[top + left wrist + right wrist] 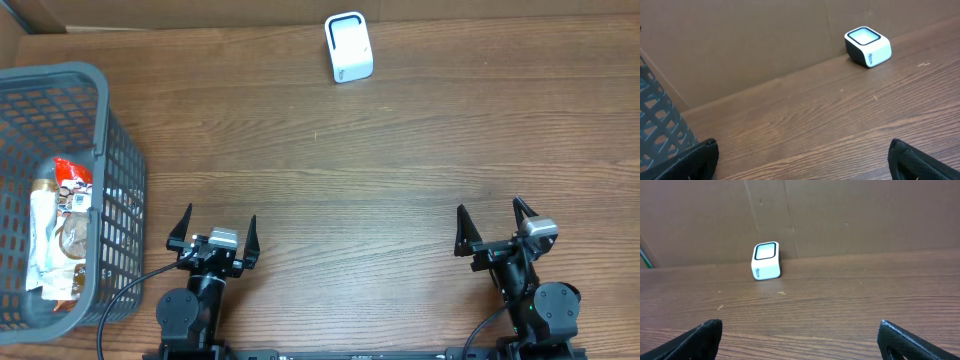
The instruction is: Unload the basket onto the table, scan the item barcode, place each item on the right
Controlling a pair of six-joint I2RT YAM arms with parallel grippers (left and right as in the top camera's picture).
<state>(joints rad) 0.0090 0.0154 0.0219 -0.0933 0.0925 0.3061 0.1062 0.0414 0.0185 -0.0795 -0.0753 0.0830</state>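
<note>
At the left edge of the desk stands a grey mesh basket (124, 190), partly cut off by the overhead view. Inside it lies the packaged item (60, 230), a wrapper in white, red and brown, stretched lengthwise from the far side of the basket toward the near side. Whether it is one packet or several cannot be told.

Near the far edge of the desk, slightly right of centre, sits the white barcode scanner (349, 47), its dark-rimmed window facing upward and forward. A brown cardboard wall (740, 40) rises just behind it.

Along the near edge, the left gripper (219, 222) hovers just right of the basket with its jaws spread wide and nothing between them. The left wrist view shows only bare wood between the two dark fingers (700, 160).

The right gripper (489, 208) is toward the near right corner, jaws likewise wide and empty. Both grippers are well apart from the scanner and the item.
</note>
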